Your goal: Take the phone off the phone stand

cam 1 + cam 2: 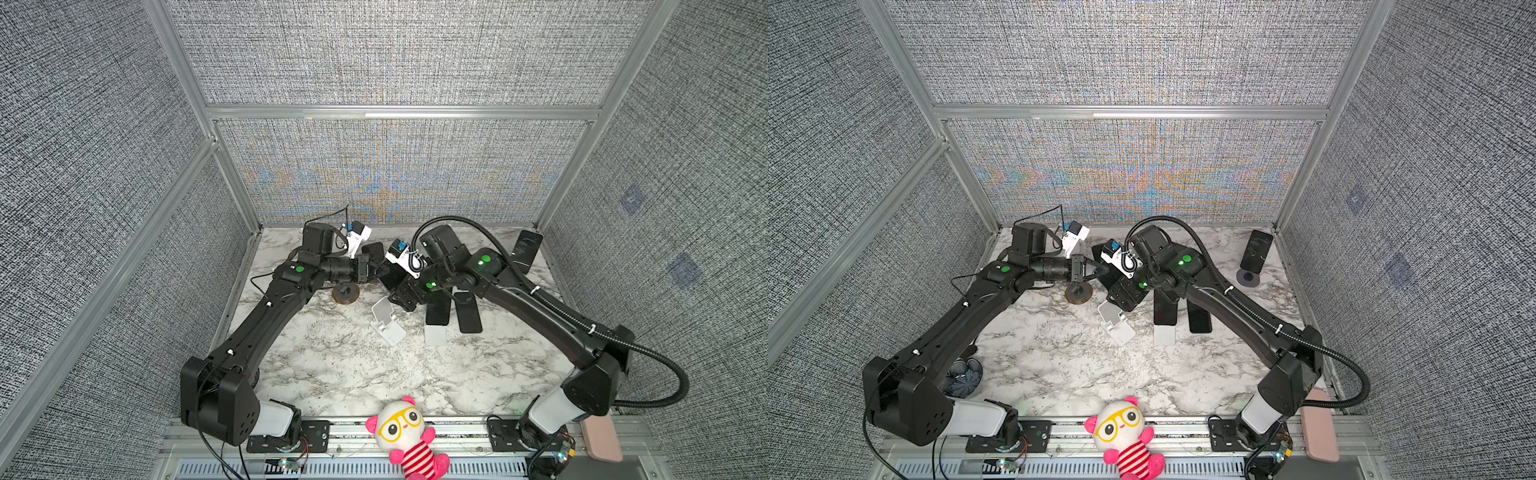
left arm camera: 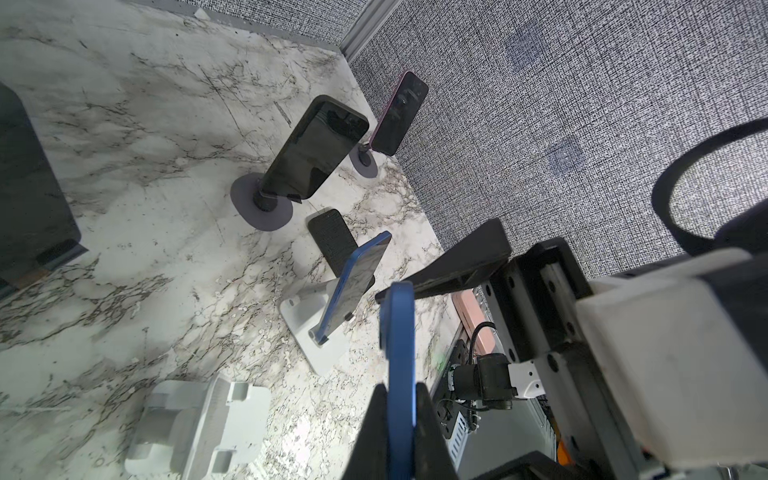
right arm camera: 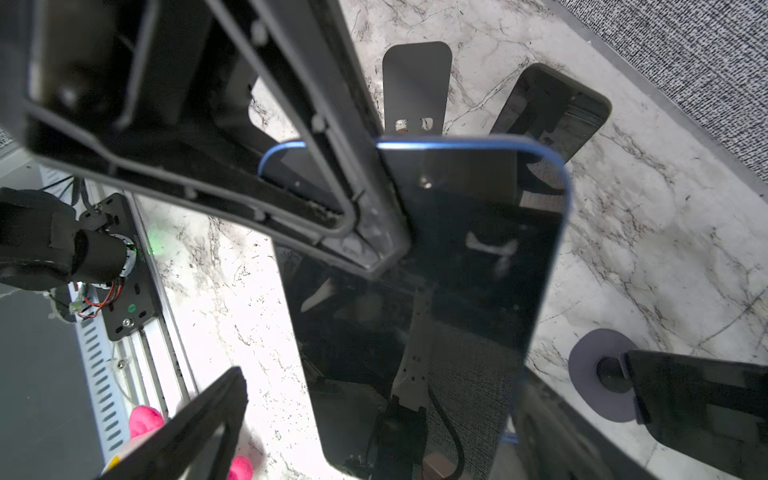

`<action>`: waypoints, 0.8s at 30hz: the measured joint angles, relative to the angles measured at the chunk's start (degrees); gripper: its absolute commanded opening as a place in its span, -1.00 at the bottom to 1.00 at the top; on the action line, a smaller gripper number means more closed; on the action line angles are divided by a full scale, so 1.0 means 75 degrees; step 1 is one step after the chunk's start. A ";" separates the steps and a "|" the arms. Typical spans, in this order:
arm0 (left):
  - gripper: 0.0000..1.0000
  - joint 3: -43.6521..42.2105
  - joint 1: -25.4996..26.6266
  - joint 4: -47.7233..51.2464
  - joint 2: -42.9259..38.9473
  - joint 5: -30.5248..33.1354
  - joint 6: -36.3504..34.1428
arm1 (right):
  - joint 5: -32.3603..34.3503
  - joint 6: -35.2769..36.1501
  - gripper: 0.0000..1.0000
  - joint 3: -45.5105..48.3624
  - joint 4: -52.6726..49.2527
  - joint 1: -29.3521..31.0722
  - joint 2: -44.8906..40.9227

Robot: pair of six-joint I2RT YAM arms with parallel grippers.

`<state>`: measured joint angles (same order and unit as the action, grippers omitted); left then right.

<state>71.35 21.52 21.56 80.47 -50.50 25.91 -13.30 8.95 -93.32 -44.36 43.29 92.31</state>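
Note:
A phone point(image 2: 399, 332) with a blue rim and a dark screen point(image 3: 478, 249) hangs in the air over the middle of the table, edge-on in the left wrist view. My left gripper point(image 2: 401, 388) is shut on its edge, one finger on each face. My right gripper point(image 3: 378, 395) stands open around the same phone, its fingers point(image 3: 199, 415) well apart from the glass. In both top views the two grippers point(image 1: 380, 272) point(image 1: 401, 299) meet above an empty white phone stand point(image 1: 388, 324). I cannot tell which stand the phone came from.
A brown round stand base point(image 1: 345, 294) sits under the left wrist. Other phones stand on a white stand point(image 2: 353, 286), a grey round stand point(image 2: 316, 149) and by the right wall point(image 1: 527, 249). A black phone point(image 2: 332, 241) lies flat. A plush toy point(image 1: 405, 436) lies at the front rail.

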 measured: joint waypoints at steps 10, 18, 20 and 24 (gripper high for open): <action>-1.00 -0.0003 0.0000 0.0000 0.0000 0.0067 0.0000 | 0.0513 0.0012 0.64 0.0289 0.0350 0.0125 0.0026; -1.00 -0.0061 -0.0006 -0.0131 0.0000 0.0093 0.0128 | 0.0764 -0.0017 0.46 0.0484 0.0796 0.0192 -0.0055; -1.00 -0.0105 -0.0012 -0.0216 0.0000 0.0096 0.0152 | 0.0801 -0.0035 0.47 0.0484 0.0813 0.0207 -0.0035; -1.00 -0.0119 -0.0017 -0.0242 0.0000 0.0134 0.0213 | 0.0880 -0.0044 0.50 0.0484 0.0866 0.0230 0.0009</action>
<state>70.46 21.39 19.75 80.47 -49.50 27.51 -6.70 8.62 -89.69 -37.87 45.01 92.38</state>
